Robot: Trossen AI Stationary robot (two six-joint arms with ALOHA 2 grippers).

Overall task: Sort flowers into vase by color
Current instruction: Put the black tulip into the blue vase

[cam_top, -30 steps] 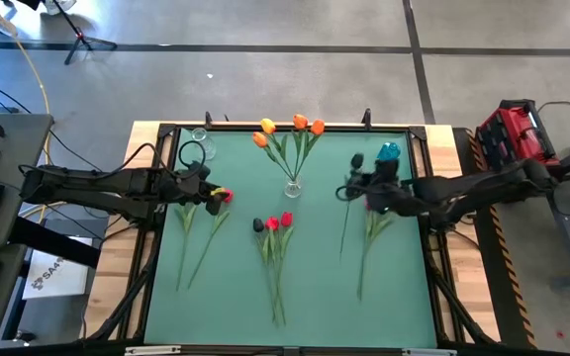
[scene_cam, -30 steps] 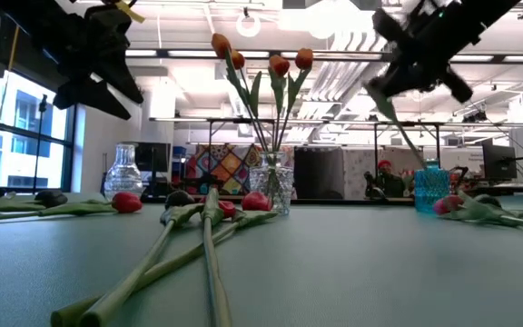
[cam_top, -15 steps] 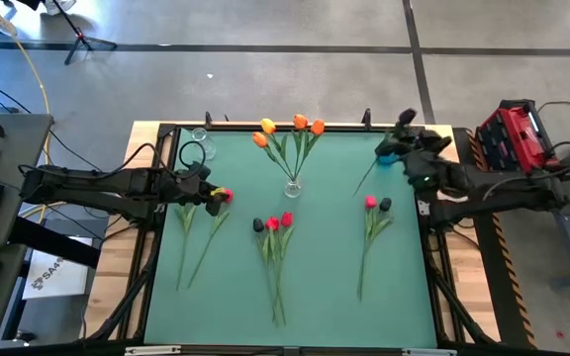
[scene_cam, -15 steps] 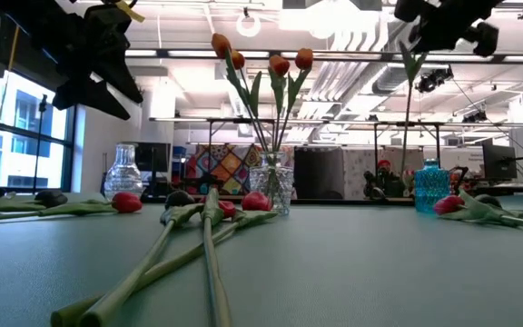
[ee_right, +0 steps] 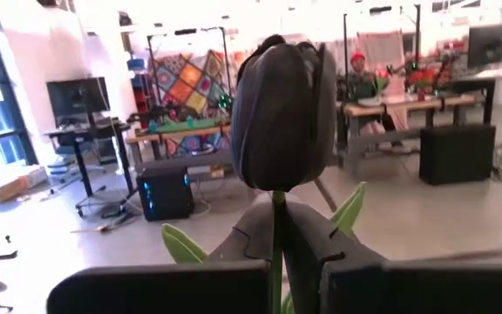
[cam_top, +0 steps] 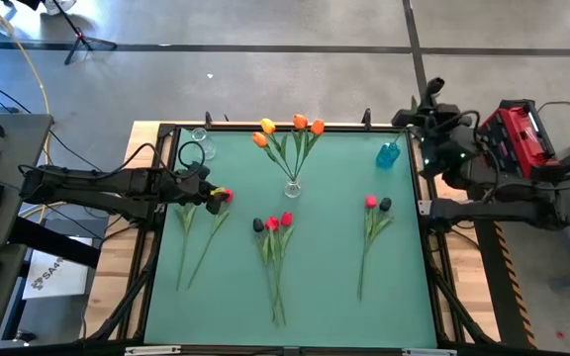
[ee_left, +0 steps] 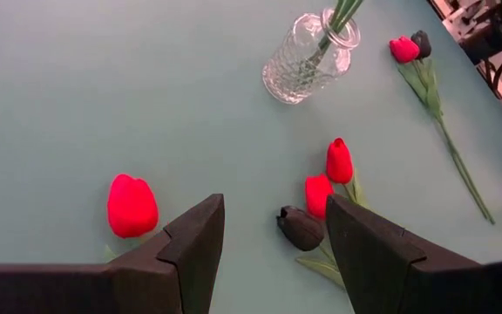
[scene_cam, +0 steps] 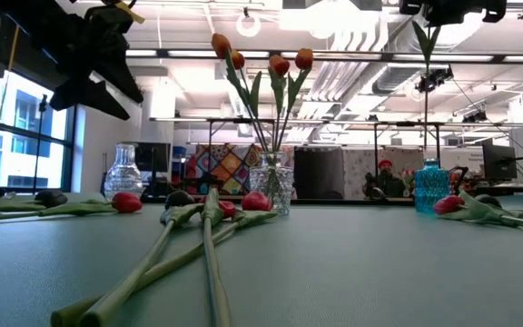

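Your right claw (ee_right: 277,262) is clamped shut on the thin green stem of a dark tulip (ee_right: 279,118). The stem runs straight up and down, with the smooth, near-black, egg-shaped head on top and pointed leaves at its base. In the low view that stem (scene_cam: 425,68) hangs vertical at the upper right of the frame, directly above the blue vase (scene_cam: 430,186). From overhead, the claw sits at the table's upper right corner, just beside that small blue glass vase (cam_top: 388,154).

Your left claw (ee_left: 273,240) hangs with fingers partly open and nothing between them, over a red tulip (ee_left: 132,205) at the left of the green table (cam_top: 334,287).

Three orange tulips (cam_top: 290,133) stand upright in a clear ribbed glass vase (cam_top: 293,186) at upper centre. The other tulips lie flat, heads toward the frame's top, stems toward the bottom: two red and one dark (cam_top: 273,225) at centre, a red and a dark (cam_top: 376,206) at right.
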